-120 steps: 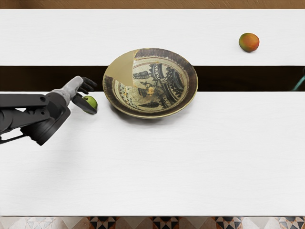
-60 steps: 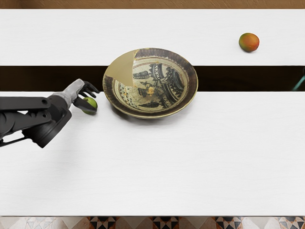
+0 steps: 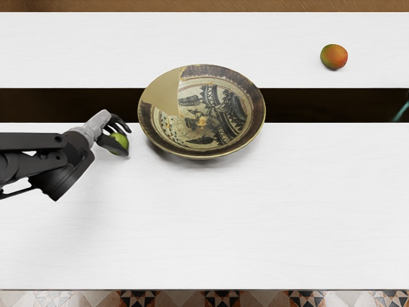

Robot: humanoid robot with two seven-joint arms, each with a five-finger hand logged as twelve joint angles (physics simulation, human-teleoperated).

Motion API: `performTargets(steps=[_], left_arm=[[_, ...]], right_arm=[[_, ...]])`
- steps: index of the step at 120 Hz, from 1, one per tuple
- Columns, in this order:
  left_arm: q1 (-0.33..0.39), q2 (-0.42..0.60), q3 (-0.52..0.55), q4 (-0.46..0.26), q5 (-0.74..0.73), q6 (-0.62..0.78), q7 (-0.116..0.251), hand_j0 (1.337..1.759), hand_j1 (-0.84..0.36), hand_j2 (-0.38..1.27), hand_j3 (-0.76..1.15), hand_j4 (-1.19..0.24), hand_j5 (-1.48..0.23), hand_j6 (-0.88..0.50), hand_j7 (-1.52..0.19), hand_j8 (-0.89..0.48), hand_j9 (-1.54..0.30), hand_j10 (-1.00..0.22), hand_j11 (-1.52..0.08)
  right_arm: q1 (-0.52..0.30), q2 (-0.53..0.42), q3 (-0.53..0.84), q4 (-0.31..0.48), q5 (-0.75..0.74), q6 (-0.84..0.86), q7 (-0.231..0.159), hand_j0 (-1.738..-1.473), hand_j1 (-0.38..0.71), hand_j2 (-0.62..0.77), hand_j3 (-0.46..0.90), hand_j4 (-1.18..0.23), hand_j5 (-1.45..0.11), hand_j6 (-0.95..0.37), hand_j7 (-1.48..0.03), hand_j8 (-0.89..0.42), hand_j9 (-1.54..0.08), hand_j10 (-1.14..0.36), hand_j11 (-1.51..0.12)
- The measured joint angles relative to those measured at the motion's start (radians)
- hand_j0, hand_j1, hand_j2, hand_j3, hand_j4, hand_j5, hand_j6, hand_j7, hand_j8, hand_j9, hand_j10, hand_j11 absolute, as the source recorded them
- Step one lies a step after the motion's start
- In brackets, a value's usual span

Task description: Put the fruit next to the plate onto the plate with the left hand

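Since the fruit looks small, round, light and likely slick, a wrap about its middle suits. The left robot hand curls round it.

Item 1, green fruit: small, round, green with a yellowish sheen. It sits at the left of the scene, just beside the plate's left rim and outside it, not touching. It is partly covered, with the dark fingers of the left hand curled over its top and right side, closed around it. Resting on the table or lifted clear: cannot tell.

Item 2, plate: wide, shallow, round dish. Dark brown rim, tan inside with black figure painting, one plain tan patch at far left. It stands upright and level at the scene's centre, spanning the dark gap between the near and far white surfaces.
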Motion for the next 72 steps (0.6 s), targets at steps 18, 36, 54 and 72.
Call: performTargets(steps=[18,36,54,72], left_arm=[[-0.006,0.008,-0.01,-0.003,-0.015,0.0,0.0,1.649,-0.29,0.27,0.0,-0.69,-0.93,-0.56,-0.92,-0.37,-0.94,-0.51,-0.95],[-0.006,0.029,-0.05,-0.013,-0.021,0.0,0.0,1.65,-0.3,0.29,0.0,-0.69,-0.96,-0.55,-0.94,-0.36,-0.95,-0.51,-0.96],[-0.009,0.067,-0.084,-0.019,-0.024,0.0,0.0,1.65,-0.31,0.31,0.0,-0.68,-0.98,-0.54,-0.95,-0.35,-0.96,-0.5,-0.96],[-0.015,0.094,-0.104,-0.026,-0.024,-0.001,0.0,1.65,-0.34,0.35,0.0,-0.68,-0.99,-0.52,-0.96,-0.33,-0.97,-0.49,-0.96]], right_arm=[[0.0,0.0,0.0,0.0,0.0,0.0,0.0,-1.658,-0.33,0.0,0.0,-0.02,-0.02,-0.02,-0.02,-0.02,-0.02,-0.02,-0.02],[0.0,0.0,0.0,0.0,0.0,0.0,0.0,-1.658,-0.33,0.0,0.0,-0.02,-0.02,-0.02,-0.02,-0.02,-0.02,-0.02,-0.02],[0.0,0.0,0.0,0.0,0.0,0.0,0.0,-1.658,-0.33,0.0,0.0,-0.02,-0.02,-0.02,-0.02,-0.02,-0.02,-0.02,-0.02],[0.0,0.0,0.0,0.0,0.0,0.0,0.0,-1.658,-0.33,0.0,0.0,-0.02,-0.02,-0.02,-0.02,-0.02,-0.02,-0.02,-0.02]])
